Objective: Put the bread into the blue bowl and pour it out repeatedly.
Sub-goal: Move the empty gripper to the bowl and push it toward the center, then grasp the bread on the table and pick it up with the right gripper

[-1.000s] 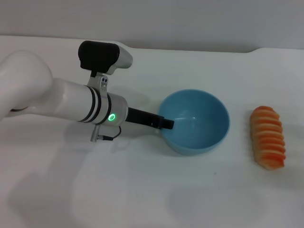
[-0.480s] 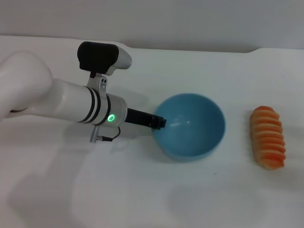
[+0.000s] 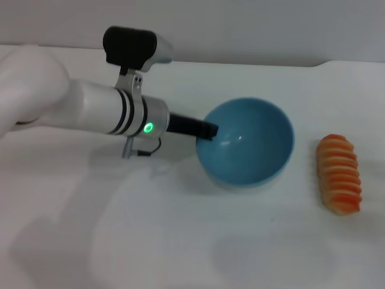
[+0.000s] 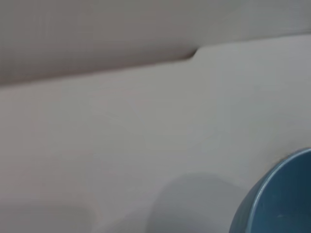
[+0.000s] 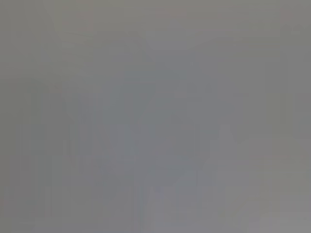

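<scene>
The white table fills nearly the whole head view, with a paler wall strip along its far edge and a small notch in that edge above the bowl's right side.

The left arm comes next in bulk: a thick white limb reaching in toward the bowl, with a black camera block on top and a green light glowing on its wrist ring.

The bowl is light blue, round and deep. It is tipped, its mouth turned up and away from the arm, so the smooth inside wall shows with nothing in it. It appears raised a little, with a soft shadow on the table under it. In the left wrist view only a curved piece of the bowl shows, in a corner, over bare table.

The bread, an orange-and-tan ridged loaf, lies flat on the table to the right of the bowl, apart from it, its length running toward and away from the robot.

The left gripper is the smallest thing, a dark finger tip sitting on the bowl's rim at the side nearest the arm, clamped on that rim.

The right wrist view is a blank grey blur, and the right gripper appears nowhere.
</scene>
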Tool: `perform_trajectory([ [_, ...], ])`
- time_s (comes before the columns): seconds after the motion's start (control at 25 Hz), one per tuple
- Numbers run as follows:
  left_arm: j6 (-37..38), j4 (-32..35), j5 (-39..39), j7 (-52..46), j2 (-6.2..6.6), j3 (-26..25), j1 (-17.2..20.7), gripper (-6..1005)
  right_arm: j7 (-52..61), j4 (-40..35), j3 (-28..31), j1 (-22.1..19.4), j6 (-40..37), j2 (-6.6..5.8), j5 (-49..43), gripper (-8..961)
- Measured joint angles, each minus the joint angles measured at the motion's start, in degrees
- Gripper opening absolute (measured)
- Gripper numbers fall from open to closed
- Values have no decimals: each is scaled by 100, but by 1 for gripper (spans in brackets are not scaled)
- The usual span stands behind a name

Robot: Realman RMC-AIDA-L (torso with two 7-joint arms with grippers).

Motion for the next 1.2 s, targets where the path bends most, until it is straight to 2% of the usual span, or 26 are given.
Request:
perform_trajectory([
  [0.16, -119, 59, 233, -28, 21, -167, -141, -2, 172, -60, -5, 143, 91, -60, -149, 541],
  [0.28, -259, 80, 622, -169, 9, -338, -233, -2, 912, -458, -64, 322, 617, -142, -589, 540],
  [0.36, -325, 149, 965, -425, 7, -354, -269, -2, 1631, -1006, -162, 390, 1168, -141, -1101, 539],
  [0.48, -319, 302, 1702, -890, 17, -377, -335, -2, 2713, -2112, -313, 393, 1966, -6, -1946, 538],
  [0.6, 30, 418, 2447, -1292, 36, -521, -435, -2, 4040, -2868, -668, 420, 2857, -12, -2753, 537],
  [0.72, 559, 485, 2987, -1451, 28, -920, -527, -1, 5684, -3733, -1028, 363, 3252, -30, -4026, 536],
  [0.8, 649, 507, 3146, -1514, 17, -968, -560, -1, 6968, -4292, -1131, 323, 3271, -15, -5096, 536],
  [0.84, 700, 597, 3515, -1812, 1, -949, -605, -1, 7556, -4479, -1145, 331, 3244, -17, -5601, 535],
  [0.96, 663, 621, 3731, -1953, -7, -926, -638, -1, 9290, -5009, -1120, 496, 2927, -39, -7327, 534],
  [1.04, 651, 589, 3787, -1963, -6, -925, -694, -1, 10150, -5389, -1024, 638, 2525, -51, -8292, 534],
  [1.2, 649, 595, 3836, -1994, -3, -954, -732, -1, 10968, -5986, -827, 866, 1514, -49, -9394, 533],
])
